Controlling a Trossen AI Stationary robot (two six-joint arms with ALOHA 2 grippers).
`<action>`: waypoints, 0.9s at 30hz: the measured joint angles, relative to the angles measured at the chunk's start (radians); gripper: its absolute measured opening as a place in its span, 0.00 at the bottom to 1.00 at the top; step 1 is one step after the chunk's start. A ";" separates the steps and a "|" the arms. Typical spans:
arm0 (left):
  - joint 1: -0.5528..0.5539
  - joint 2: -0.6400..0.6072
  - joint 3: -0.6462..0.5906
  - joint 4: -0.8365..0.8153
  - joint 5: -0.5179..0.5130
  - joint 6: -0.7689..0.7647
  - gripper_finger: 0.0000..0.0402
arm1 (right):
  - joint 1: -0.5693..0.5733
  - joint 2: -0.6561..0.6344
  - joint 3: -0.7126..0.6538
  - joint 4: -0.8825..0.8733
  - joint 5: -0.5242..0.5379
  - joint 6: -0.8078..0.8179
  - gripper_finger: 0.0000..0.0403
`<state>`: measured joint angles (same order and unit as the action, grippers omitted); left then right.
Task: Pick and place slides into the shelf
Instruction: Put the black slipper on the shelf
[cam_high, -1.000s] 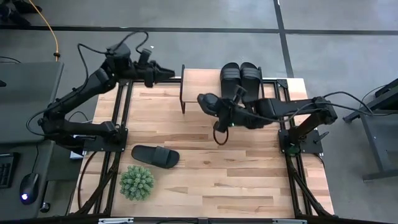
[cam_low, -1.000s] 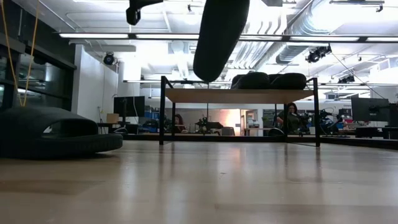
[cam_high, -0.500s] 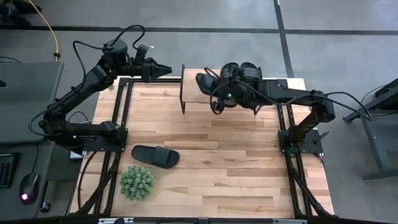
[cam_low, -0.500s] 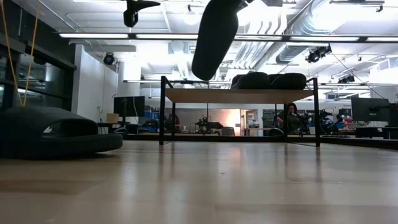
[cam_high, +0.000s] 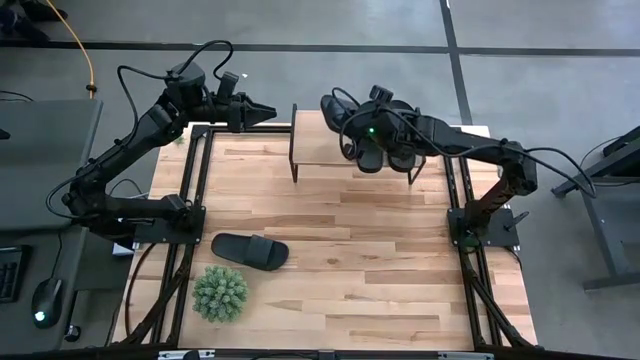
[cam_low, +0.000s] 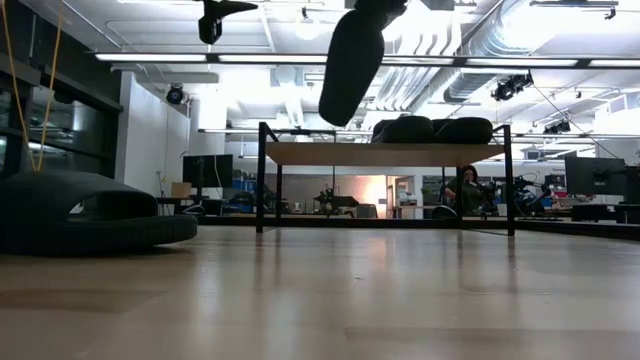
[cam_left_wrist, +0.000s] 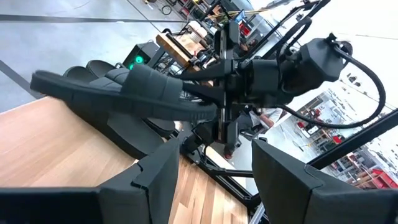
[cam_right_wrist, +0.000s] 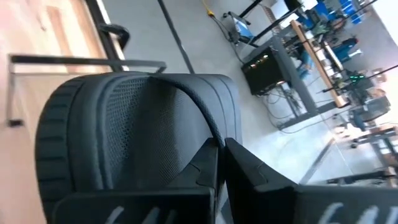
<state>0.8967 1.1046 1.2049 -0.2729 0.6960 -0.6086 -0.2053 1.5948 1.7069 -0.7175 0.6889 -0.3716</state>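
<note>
Wooden planks make up the table (cam_high: 330, 260), which stands on a grey floor (cam_high: 300, 25); the low view looks across it into a bright workshop with ceiling lights and ducts. At the table's far edge stands the shelf (cam_high: 318, 140), a pale plank on thin black legs. Two black slides (cam_high: 398, 122) lie side by side on the shelf's right end. A third slide (cam_high: 342, 118), oval-soled with a wide ribbed strap, hangs in the air above the middle of the shelf, just left of the resting pair. The right gripper (cam_right_wrist: 219, 163) has its fingers pinched together on that strap, with the sole tilted steeply in the low view. The fourth slide (cam_high: 249, 250) lies flat on the table well in front of the shelf, beside a small green plant (cam_high: 220, 293). The left gripper (cam_high: 262, 109) hovers just left of the shelf, fingers spread apart and holding nothing.
</note>
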 joint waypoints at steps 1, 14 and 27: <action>0.000 0.000 0.000 0.000 0.000 0.000 0.46 | -0.006 0.000 0.000 0.000 0.003 -0.014 0.00; 0.000 0.000 0.000 -0.038 0.000 0.002 0.46 | -0.066 0.037 -0.001 -0.003 0.015 -0.102 0.00; 0.000 0.013 0.000 -0.045 -0.005 0.016 0.46 | -0.070 0.128 -0.001 0.027 -0.022 -0.099 0.00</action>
<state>0.8967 1.1175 1.2049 -0.3176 0.6914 -0.5927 -0.2749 1.7230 1.7058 -0.6905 0.6670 -0.4707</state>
